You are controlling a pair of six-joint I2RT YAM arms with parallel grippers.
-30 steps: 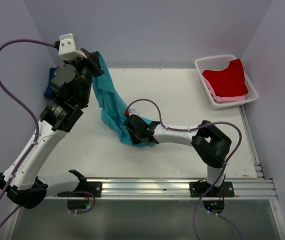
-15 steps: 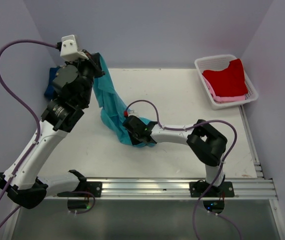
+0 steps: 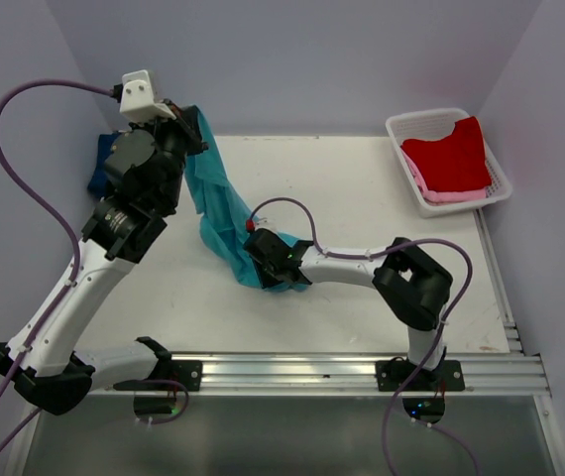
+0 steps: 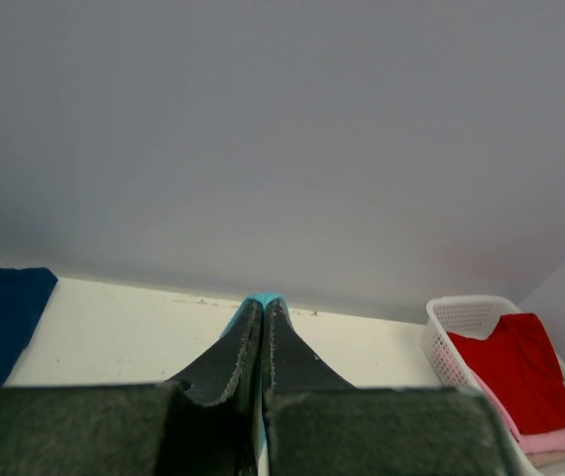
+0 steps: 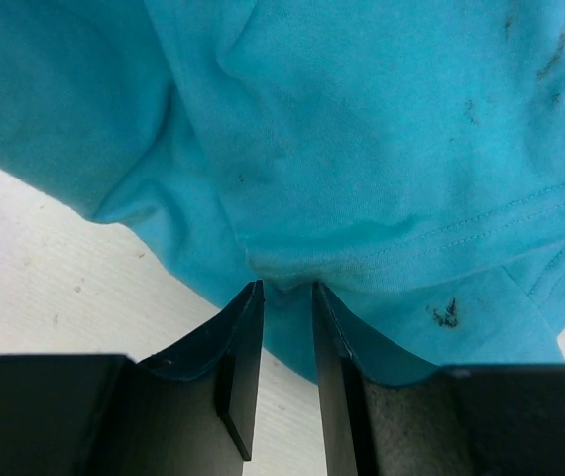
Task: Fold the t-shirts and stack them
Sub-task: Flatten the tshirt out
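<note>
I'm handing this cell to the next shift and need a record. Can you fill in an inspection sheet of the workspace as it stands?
Surface: white table, faint scuff marks.
Job's things: turquoise t-shirt hangs from the raised left gripper down to the table; navy t-shirt far left; red t-shirt over pink t-shirt in the white basket.
Clutter: nothing seen.
Grippers: left shut on the turquoise t-shirt; right gripper at its lower end, jaws narrowly apart, grip unclear.
Cables: purple cables loop along both arms.
Surroundings: plain grey walls.
</note>
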